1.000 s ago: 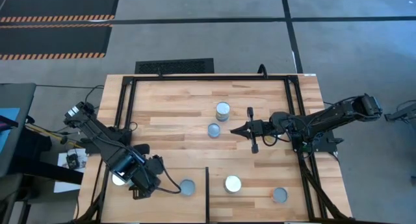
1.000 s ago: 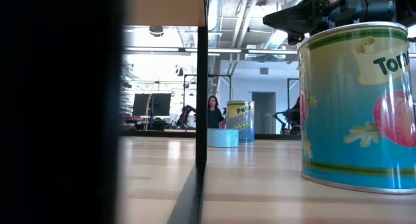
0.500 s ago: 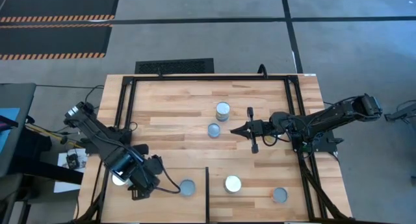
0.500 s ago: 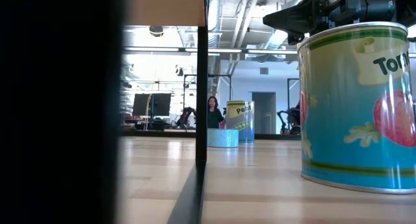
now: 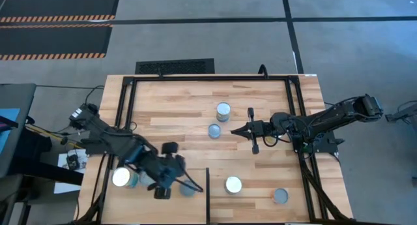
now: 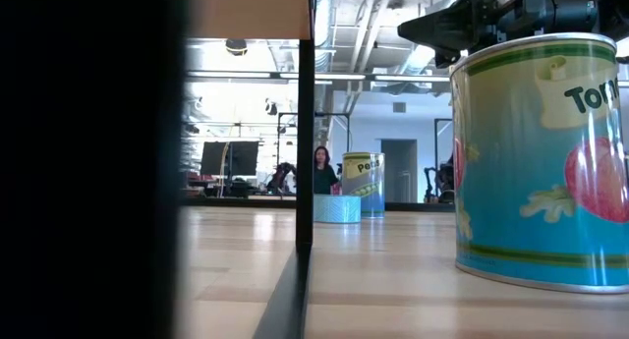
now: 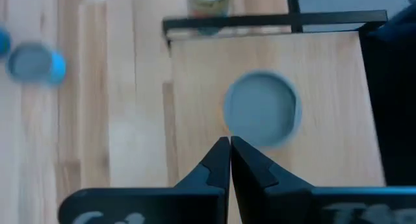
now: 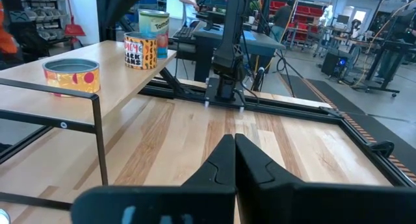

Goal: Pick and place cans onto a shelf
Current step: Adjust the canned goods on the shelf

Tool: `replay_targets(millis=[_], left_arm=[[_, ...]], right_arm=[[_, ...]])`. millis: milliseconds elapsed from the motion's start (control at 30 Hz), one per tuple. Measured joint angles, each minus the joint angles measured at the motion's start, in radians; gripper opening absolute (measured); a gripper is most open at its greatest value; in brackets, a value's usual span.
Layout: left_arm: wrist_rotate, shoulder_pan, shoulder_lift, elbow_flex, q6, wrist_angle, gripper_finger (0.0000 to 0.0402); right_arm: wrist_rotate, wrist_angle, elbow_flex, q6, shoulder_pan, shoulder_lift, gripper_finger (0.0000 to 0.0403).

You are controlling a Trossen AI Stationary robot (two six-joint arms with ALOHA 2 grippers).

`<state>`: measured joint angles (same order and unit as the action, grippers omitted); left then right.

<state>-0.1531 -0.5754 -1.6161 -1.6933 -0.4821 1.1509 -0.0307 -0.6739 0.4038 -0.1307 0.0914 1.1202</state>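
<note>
Since the earlier frame, the left gripper [image 5: 164,191] has swung from the near-left corner toward the worktop's middle, uncovering two cans [image 5: 121,178] on the shelf [image 7: 325,74], and now hangs with its fingers [image 7: 218,160] pressed together, holding nothing, just short of a grey-topped can [image 7: 262,117] lying on that pale panel. The right gripper [image 5: 236,130] is unmoved above the worktop [image 5: 176,101], likewise closed and empty, near two cans [image 5: 223,110] standing at the centre. Two more cans [image 5: 233,184] sit near the front edge on the right. The surface is striped butcher-block plank framed by black rails. In the low view a blue tomato-label can [image 6: 541,162] stands close by, with a workshop and a seated person [image 6: 321,172] in the background.
</note>
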Motion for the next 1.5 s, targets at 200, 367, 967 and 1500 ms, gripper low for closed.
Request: replay_targets(millis=[200, 367, 967, 1500], left_arm=[[0.075, 0.031, -0.084, 0.001, 0.168, -0.088, 0.0000], [0.121, 0.030, -0.139, 0.001, 0.198, -0.107, 0.0000], [0.156, 0.019, -0.154, -0.001, 0.070, 0.078, 0.0000], [0.103, 0.008, -0.098, 0.001, -0.001, 0.199, 0.0000]], right_arm=[[0.000, 0.000, 0.000, -0.001, 0.001, 0.000, 0.0011], [0.000, 0.000, 0.000, -0.001, 0.001, 0.000, 0.0011], [0.003, 0.004, 0.000, 0.000, 0.001, 0.000, 0.0011], [0.004, 0.003, 0.000, -0.002, 0.008, 0.000, 0.0011]])
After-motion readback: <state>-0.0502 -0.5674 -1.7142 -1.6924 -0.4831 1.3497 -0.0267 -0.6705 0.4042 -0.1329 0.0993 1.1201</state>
